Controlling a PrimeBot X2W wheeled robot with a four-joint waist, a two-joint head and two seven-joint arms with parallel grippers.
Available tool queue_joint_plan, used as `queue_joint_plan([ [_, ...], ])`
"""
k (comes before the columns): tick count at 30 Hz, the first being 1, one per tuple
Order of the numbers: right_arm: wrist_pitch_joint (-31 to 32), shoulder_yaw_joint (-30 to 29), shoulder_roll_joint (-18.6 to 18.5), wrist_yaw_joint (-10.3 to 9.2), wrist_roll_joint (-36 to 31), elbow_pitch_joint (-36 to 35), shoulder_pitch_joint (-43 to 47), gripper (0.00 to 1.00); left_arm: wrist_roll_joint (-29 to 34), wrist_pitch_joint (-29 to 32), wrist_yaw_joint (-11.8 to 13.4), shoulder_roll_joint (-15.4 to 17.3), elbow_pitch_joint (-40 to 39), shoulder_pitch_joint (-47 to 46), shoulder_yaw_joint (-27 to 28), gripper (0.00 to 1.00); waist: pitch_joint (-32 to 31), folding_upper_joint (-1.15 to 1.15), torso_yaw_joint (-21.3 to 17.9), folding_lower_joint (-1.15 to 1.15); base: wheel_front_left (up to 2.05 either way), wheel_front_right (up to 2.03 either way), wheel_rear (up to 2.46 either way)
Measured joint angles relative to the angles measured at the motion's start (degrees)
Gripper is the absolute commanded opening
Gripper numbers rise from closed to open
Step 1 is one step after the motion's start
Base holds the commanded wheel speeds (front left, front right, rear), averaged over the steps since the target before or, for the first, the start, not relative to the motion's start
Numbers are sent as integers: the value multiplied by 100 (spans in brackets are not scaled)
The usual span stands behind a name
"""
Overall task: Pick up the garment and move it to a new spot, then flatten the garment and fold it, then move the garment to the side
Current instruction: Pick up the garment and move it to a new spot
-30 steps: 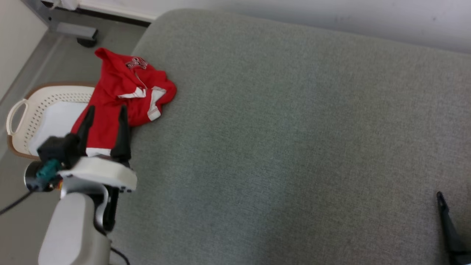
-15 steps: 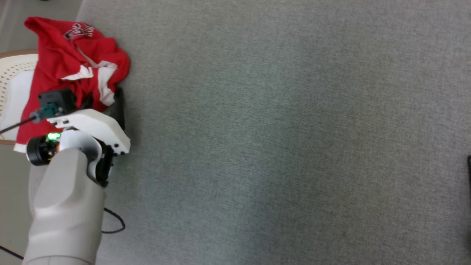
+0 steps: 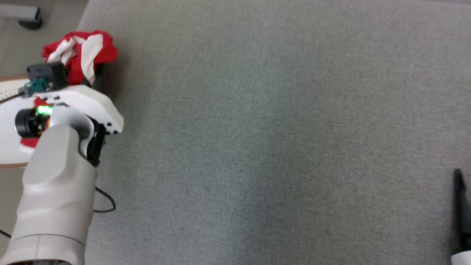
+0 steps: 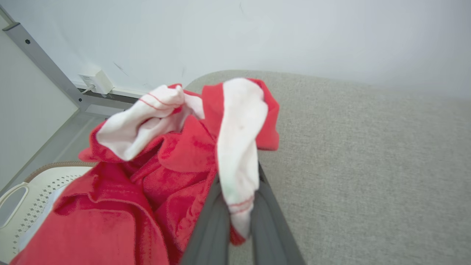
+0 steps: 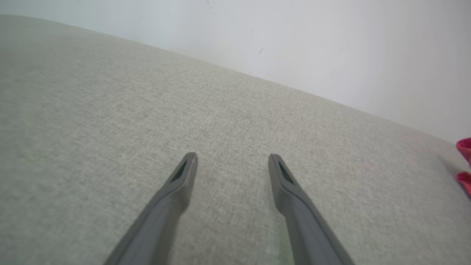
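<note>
While left tool (image 4: 240,206) pinches red garment (image 4: 121,213), right tool (image 5: 232,159) spread

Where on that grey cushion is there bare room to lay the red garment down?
Nearly the whole grey cushion is bare, from the red garment at its left corner across to the open right jaws at the lower right edge. It is crowded at that corner, where the left jaws pinch the garment beside the white basket.

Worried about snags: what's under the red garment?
The garment hangs over a cream perforated basket; the left gripper pinches its white trim. What the basket holds is mostly covered.
</note>
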Motion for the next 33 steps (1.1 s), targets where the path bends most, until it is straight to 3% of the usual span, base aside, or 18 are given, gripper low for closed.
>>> queue_joint_plan([
  [7,-110,335,470,4,0,746,-3,100,-293,679,-121,-15,-1079,-46,-569,0,-757,0,-165,0,0,0,0],
  [16,-141,299,745,4,29,1067,-40,100,-2117,2156,-129,42,-4206,1050,-1790,0,-1648,0,-660,-1,0,0,0],
  [21,-143,192,834,4,33,1091,35,100,-2754,2680,-93,-308,-5687,1762,-2129,0,-1896,0,-1066,-1,0,0,0],
  [26,-143,123,913,4,33,1102,78,100,-3142,2822,91,-768,-6515,2217,-2749,0,-2010,0,-1436,-1,0,0,0],
  [33,-143,136,970,4,33,1113,76,100,-3674,2168,583,-898,-6749,2420,-3687,0,-1968,0,-1856,-1,0,0,0],
])
